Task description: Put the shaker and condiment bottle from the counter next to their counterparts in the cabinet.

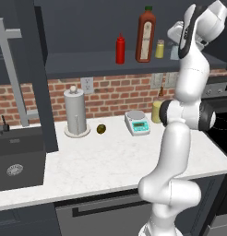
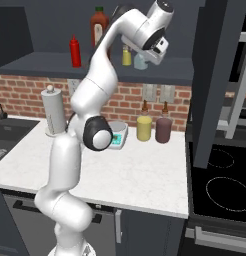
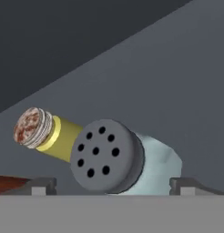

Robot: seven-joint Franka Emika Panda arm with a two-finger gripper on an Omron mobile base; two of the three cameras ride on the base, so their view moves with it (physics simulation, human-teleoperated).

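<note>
Arm reaches up to the dark grey cabinet (image 1: pixel 87 64), hand at the shelf's right end. Gripper (image 3: pixel 113 184) jaws spread wide, one fingertip on each side of the shaker (image 3: pixel 127 159), not pressing on it. The shaker (image 2: pixel 140 61) stands on the shelf just beside the yellow shaker (image 2: pixel 126 56) (hand view: perforated dark cap facing the camera, yellow one just behind). The red bottle (image 1: pixel 120 49) stands upright on the same shelf, left of the tall brown bottle (image 1: pixel 146 34) with green cap.

Below: white marble counter (image 1: pixel 101 161), red brick wall (image 1: pixel 115 97) behind. On it a paper towel holder (image 1: pixel 76 113), a small dark round item (image 1: pixel 101 129), a kitchen scale (image 1: pixel 137 123), two sauce jars (image 2: pixel 153 128). Sink (image 1: pixel 18 159) left, black stovetop (image 2: pixel 220 185) right.
</note>
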